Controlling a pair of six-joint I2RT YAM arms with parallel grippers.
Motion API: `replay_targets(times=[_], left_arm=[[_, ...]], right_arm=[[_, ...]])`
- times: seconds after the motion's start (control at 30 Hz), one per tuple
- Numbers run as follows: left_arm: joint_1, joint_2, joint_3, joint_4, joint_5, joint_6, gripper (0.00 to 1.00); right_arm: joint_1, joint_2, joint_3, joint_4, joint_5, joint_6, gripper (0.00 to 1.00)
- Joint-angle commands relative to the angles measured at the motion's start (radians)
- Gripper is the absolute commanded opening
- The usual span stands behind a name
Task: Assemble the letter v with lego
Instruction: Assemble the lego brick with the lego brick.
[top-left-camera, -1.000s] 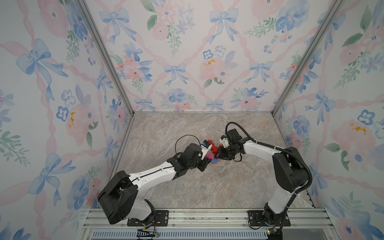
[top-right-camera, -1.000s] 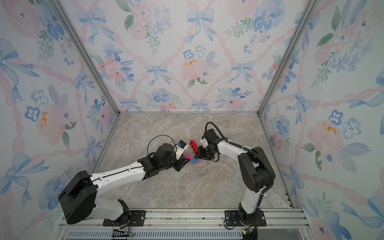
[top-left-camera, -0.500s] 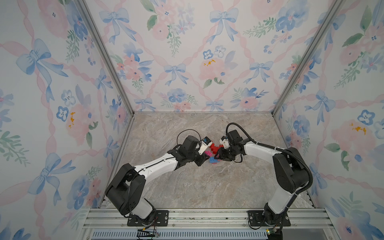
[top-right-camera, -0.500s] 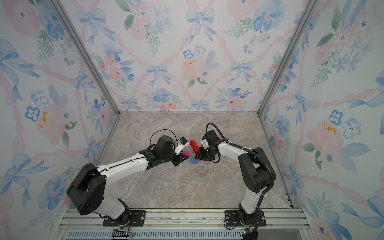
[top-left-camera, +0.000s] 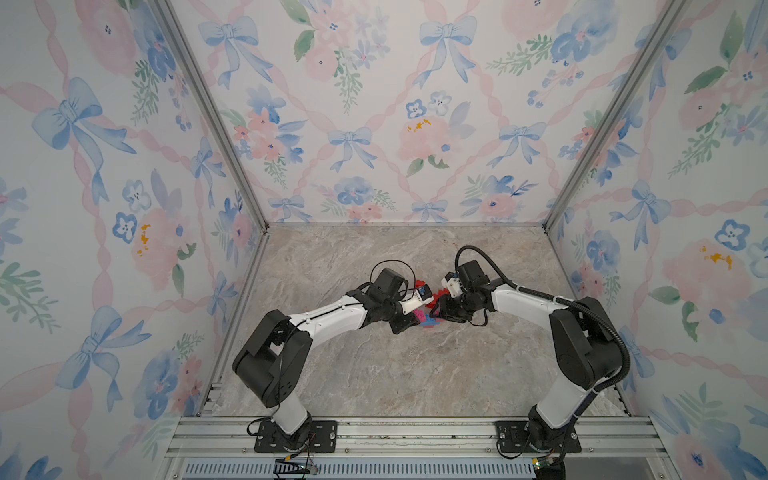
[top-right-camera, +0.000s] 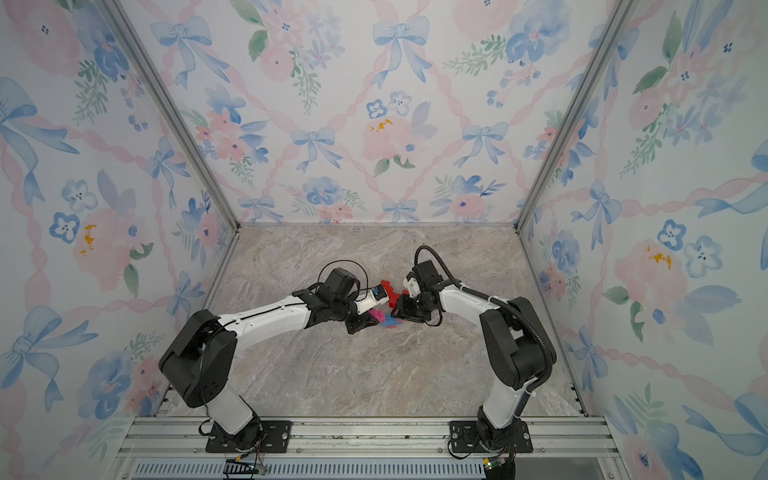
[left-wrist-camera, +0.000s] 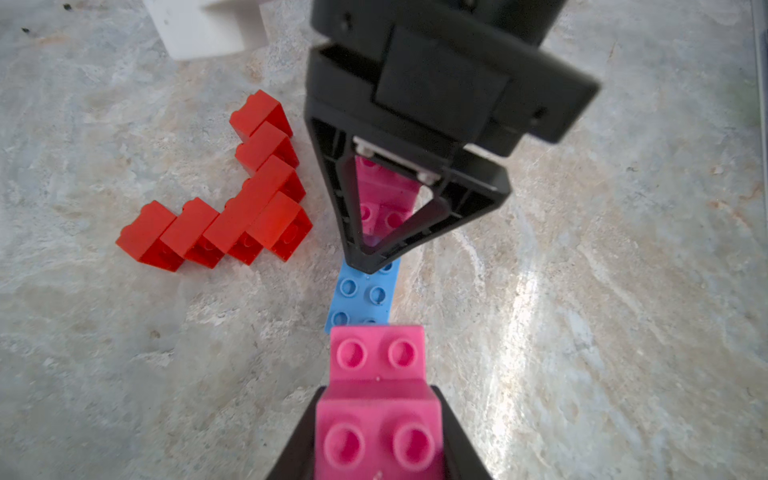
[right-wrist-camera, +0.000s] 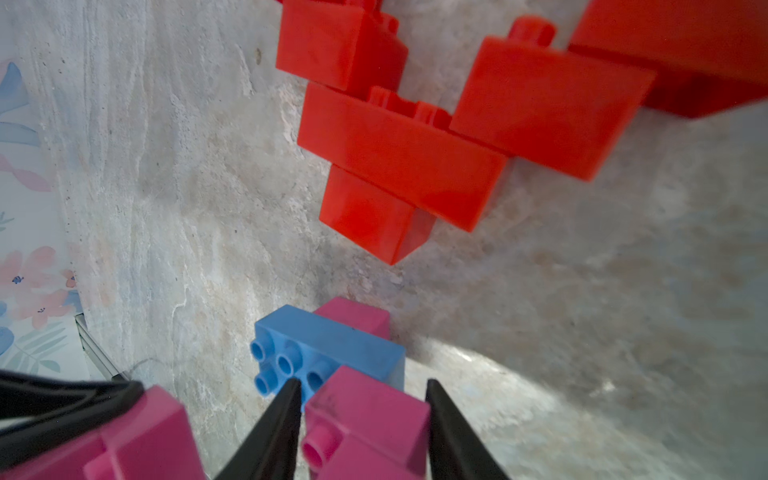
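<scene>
One red V is done, 12 o'clock of the half-built pink-blue V; your left gripper clamps a separate pink piece; right gripper grip unclear.

The middle of the floor is crowded: the left gripper, clamped on a pink brick, and the right gripper meet tip to tip over the blue brick. The red bricks lie just beside them on the back wall's side. Bare marble lies open toward the front rail and out to either side.
</scene>
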Motion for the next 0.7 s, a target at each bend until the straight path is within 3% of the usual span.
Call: replay_targets(times=[0.0, 0.3, 0.67], left_arm=[[0.028, 0.061, 0.082, -0.104, 0.057, 0.119, 0.00], [0.036, 0.149, 0.190, -0.206, 0.046, 0.251, 0.00], [0.036, 0.149, 0.200, -0.240, 0.112, 0.263, 0.00]], right_arm=[[-0.005, -0.027, -0.016, 0.009, -0.013, 0.003, 0.48], [-0.009, -0.026, -0.021, 0.015, -0.013, 0.010, 0.48], [-0.012, -0.022, -0.022, 0.011, -0.016, 0.004, 0.45]])
